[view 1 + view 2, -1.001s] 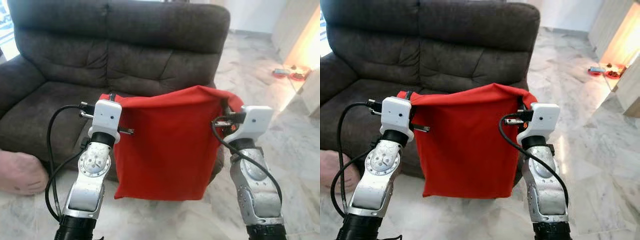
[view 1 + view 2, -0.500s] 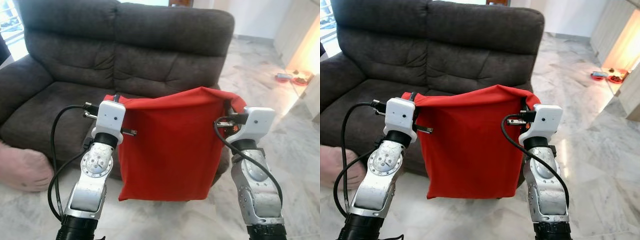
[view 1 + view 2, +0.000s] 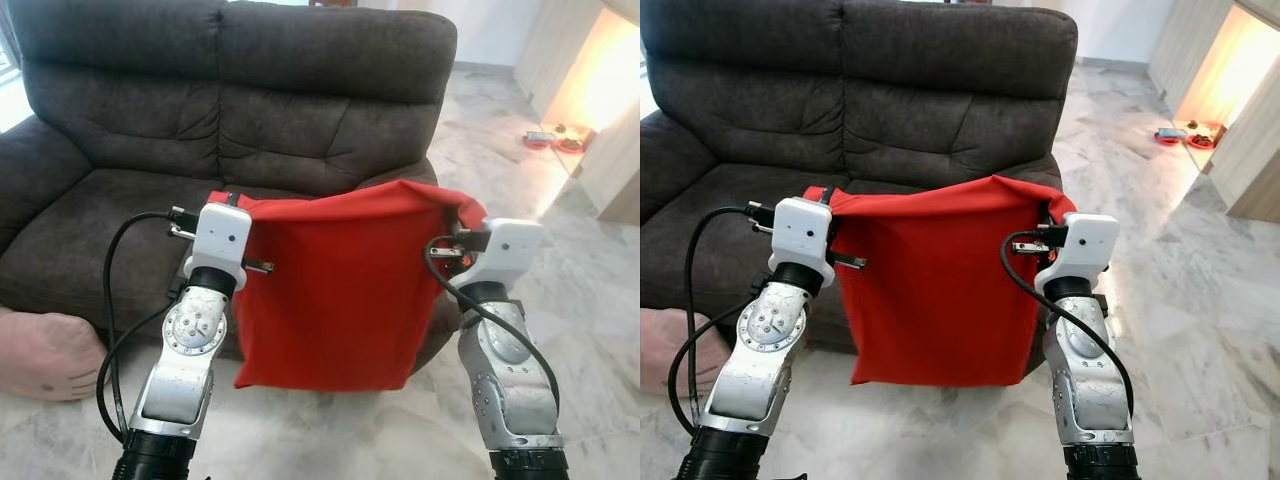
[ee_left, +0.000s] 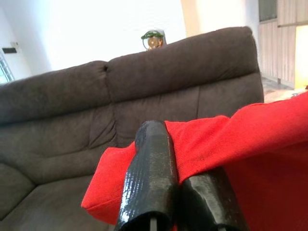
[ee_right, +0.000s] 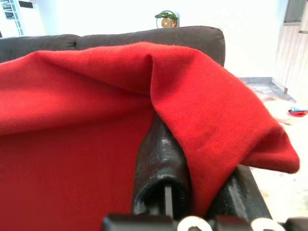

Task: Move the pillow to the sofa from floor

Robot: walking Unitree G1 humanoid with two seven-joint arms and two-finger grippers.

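A flat red pillow (image 3: 340,290) hangs in the air between my two arms, in front of the dark grey sofa (image 3: 230,110). My left gripper (image 4: 175,159) is shut on the pillow's upper left corner. My right gripper (image 5: 192,168) is shut on its upper right corner, where the red fabric (image 5: 211,110) folds over the fingers. The pillow's lower edge hangs level with the sofa's front, above the marble floor (image 3: 330,430). The sofa seat (image 3: 100,230) lies just behind the pillow.
A pink cushion (image 3: 45,355) lies on the floor at the lower left beside the sofa. Small red and blue items (image 3: 550,140) sit on the floor at the far right near a lit wooden cabinet (image 3: 590,90). Open marble floor stretches to the right.
The camera has shifted, so the sofa and pink cushion sit differently in frame. The pillow stays held at both top corners, at about the same height.
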